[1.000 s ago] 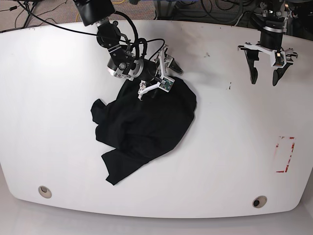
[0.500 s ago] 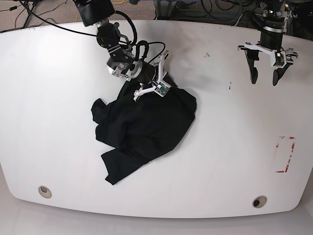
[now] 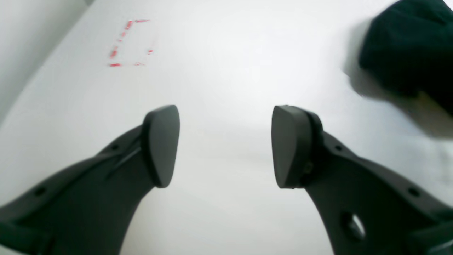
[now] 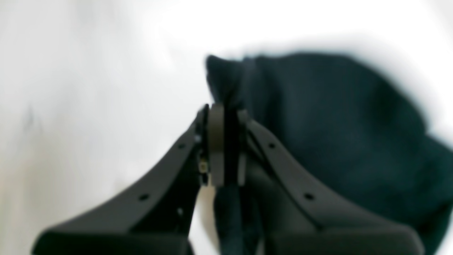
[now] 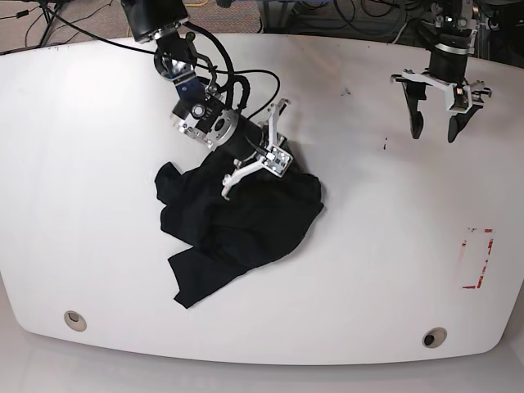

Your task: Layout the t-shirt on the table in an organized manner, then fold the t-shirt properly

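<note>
The black t-shirt (image 5: 237,221) lies crumpled left of centre on the white table (image 5: 368,270). My right gripper (image 5: 282,168) reaches in from the upper left and sits at the heap's top right edge. In the right wrist view the right gripper (image 4: 224,117) is shut on a raised fold of the t-shirt (image 4: 318,124). My left gripper (image 5: 434,127) hangs open over bare table at the far right, well away from the cloth. The left wrist view shows the left gripper (image 3: 226,145) with nothing between its fingers and a corner of the t-shirt (image 3: 407,42) at the upper right.
A red tape rectangle (image 5: 477,258) marks the table near its right edge, red tape (image 3: 131,42) also showing in the left wrist view. Two round metal grommets (image 5: 74,319) (image 5: 434,336) sit near the front edge. Cables run along the back.
My right gripper has closed on the t-shirt's upper edge and risen slightly, bunching the cloth's top right side inward. The left gripper has barely moved.
</note>
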You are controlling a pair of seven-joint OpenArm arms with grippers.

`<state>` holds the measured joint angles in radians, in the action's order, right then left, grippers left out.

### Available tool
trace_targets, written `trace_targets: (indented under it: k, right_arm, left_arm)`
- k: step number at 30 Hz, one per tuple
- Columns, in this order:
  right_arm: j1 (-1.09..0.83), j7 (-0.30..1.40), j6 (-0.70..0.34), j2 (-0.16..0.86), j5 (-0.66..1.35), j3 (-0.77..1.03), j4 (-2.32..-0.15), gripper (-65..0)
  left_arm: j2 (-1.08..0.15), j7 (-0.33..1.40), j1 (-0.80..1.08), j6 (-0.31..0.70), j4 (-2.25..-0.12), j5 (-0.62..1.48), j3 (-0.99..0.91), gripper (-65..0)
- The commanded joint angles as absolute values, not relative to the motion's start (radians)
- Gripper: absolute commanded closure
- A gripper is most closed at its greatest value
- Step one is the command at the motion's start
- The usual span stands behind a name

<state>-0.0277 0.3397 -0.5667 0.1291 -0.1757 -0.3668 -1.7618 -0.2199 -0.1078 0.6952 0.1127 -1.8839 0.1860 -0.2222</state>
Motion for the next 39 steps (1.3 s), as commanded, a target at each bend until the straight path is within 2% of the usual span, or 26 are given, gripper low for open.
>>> trace_targets:
  k: [1,12,24,33,39]
  right_arm:
    - [0.025,0.320,-0.559,0.122,-0.159,-0.363,-1.830,0.0]
    - [0.311,0.430,-0.561,0.081,-0.159,-0.363,-1.948,0.0]
    - [0.565,0.433,-0.562,0.077,-0.159,-0.354,-1.948,-0.3]
    - [0.682,0.435,-0.562,0.079,-0.159,-0.349,-1.949,-0.5]
    - [0.714,0.435,-0.561,0.084,-0.159,-0.343,-1.951,-0.8]
  left_arm:
    - [-0.228,-0.136,0.697,0.110,-1.899,0.188,-0.213,-38.8]
    - [-0.225,-0.136,0.645,0.110,-1.886,0.188,-0.134,-38.8]
    - [-0.228,-0.125,0.591,0.110,-1.877,0.188,-0.036,-38.9]
    - [-0.220,-0.019,0.503,0.110,-1.837,0.193,0.005,-38.9]
    - [-0.203,-0.008,0.423,0.108,-1.785,0.194,0.042,-38.9]
